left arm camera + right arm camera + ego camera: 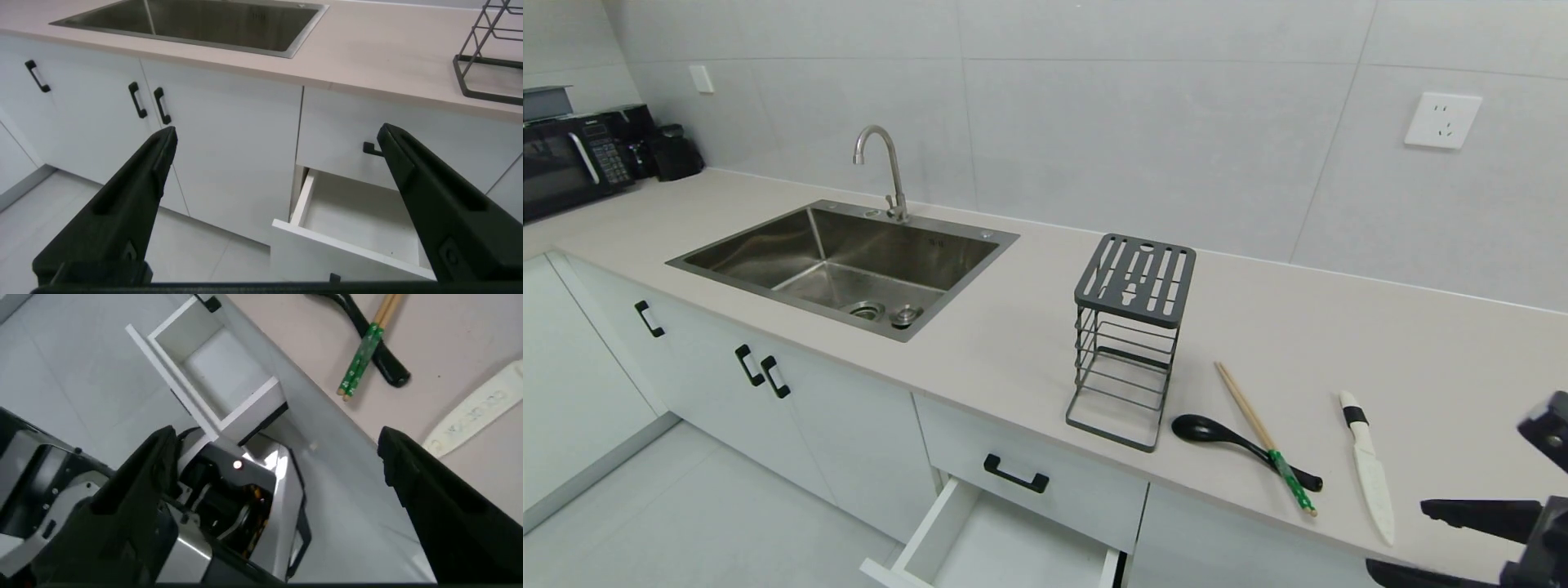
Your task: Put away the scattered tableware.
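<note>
Countertop point(1013, 335): light beige, matte and smooth, running along a wall of grey tiles.
Rack point(1131, 286): one, of dark grey metal. It has thin wire sides and a flat top plate with long slots. It stands upright on the countertop between the sink and the loose tableware.
Spoon point(1201, 428): one, black and glossy, with an oval bowl and a long curved handle. It lies flat just beside the foot of the rack.
Chopsticks point(1245, 407): one pair, light wood with green patterned ends. The two lie close together and cross over the handle of the spoon.
Knife point(1365, 465): one, white, with a black band near its handle. It lies flat, near the chopsticks but apart from them.
Sink point(792, 261): one, a rectangular basin of brushed steel with one curved faucet point(882, 159) at its back edge.
Drawer point(1005, 551): one, white inside, pulled open under the countertop, below a closed drawer front with a black handle.
Left gripper point(278, 135): two black tapered fingers spread wide with nothing between them, in front of the white cabinets and the open drawer.
Right gripper point(1429, 539): black fingers also spread apart and empty, at the front edge of the countertop near the knife's tip.
</note>
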